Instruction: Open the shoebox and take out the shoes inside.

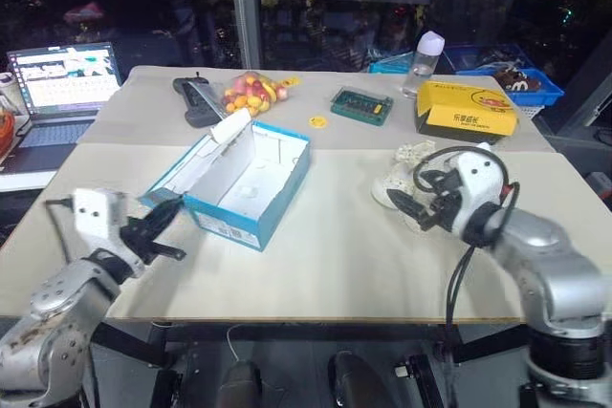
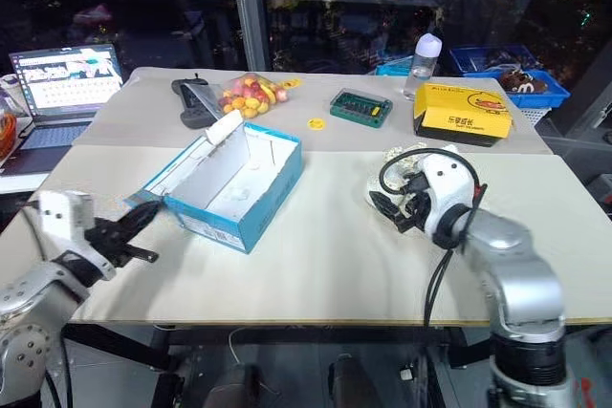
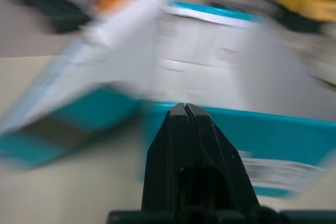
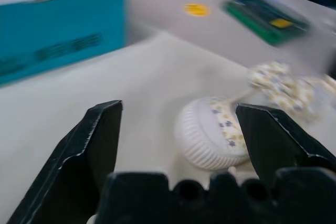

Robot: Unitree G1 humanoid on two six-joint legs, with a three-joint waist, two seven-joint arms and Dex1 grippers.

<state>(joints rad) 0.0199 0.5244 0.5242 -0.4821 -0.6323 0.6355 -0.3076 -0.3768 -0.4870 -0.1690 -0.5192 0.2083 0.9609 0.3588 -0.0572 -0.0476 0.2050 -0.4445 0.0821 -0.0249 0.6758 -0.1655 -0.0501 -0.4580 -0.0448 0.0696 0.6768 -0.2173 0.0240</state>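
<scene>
The blue shoebox [image 1: 226, 223] lies open in the middle of the table, its lid [image 1: 191, 164] folded out to the left and its white inside bare. The cream shoes [image 1: 405, 165] rest on the table to the right of the box, partly hidden behind my right arm. My right gripper [image 1: 405, 209] is open just in front of them; in the right wrist view a shoe's ribbed toe [image 4: 209, 141] sits low between its spread fingers [image 4: 103, 129]. My left gripper [image 1: 164, 223] is shut and empty, pointing at the box's near left corner [image 3: 220, 129].
At the back of the table are a yellow box [image 1: 466, 109], a bottle [image 1: 426, 62], a green board [image 1: 361, 105], a bag of coloured pieces [image 1: 252, 94], a black device [image 1: 196, 100] and a small yellow disc [image 1: 316, 121]. A laptop [image 1: 65, 78] stands far left, blue baskets [image 1: 521, 83] far right.
</scene>
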